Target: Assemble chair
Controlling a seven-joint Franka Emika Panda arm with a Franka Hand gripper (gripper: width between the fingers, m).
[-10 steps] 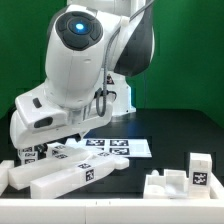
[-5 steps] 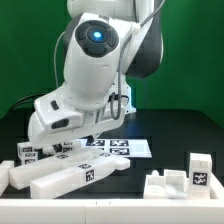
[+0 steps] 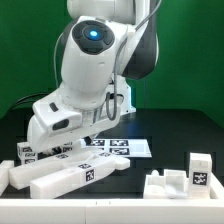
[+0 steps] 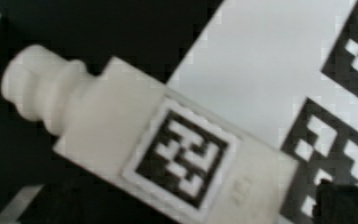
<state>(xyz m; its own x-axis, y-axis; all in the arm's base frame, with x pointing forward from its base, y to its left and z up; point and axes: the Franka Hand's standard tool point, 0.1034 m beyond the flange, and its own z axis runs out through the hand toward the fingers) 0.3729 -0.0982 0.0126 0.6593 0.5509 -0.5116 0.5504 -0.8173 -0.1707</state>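
Observation:
The chair lies in loose white tagged parts on the black table. A long bar (image 3: 75,176) is at the front left, with small tagged blocks (image 3: 28,152) behind it. My gripper (image 3: 62,142) hangs low over these left-hand parts, its jaws wide apart and holding nothing. The wrist view is filled at close range by a white chair part with a stepped knob end (image 4: 78,95) and a square tag (image 4: 190,152), lying on the table beside the marker board (image 4: 274,60). Further chair parts, a tagged block (image 3: 199,170) and a notched piece (image 3: 165,186), are at the front right.
The marker board (image 3: 122,147) lies flat on the table just behind the left-hand parts. My bulky white arm (image 3: 90,60) leans over the left half of the table. A green wall closes off the back.
My arm has swung down and toward the exterior view's right, lowering the hand a little toward the left-hand parts. The jaws stayed wide. The tagged part by the gripper has shifted to the right.

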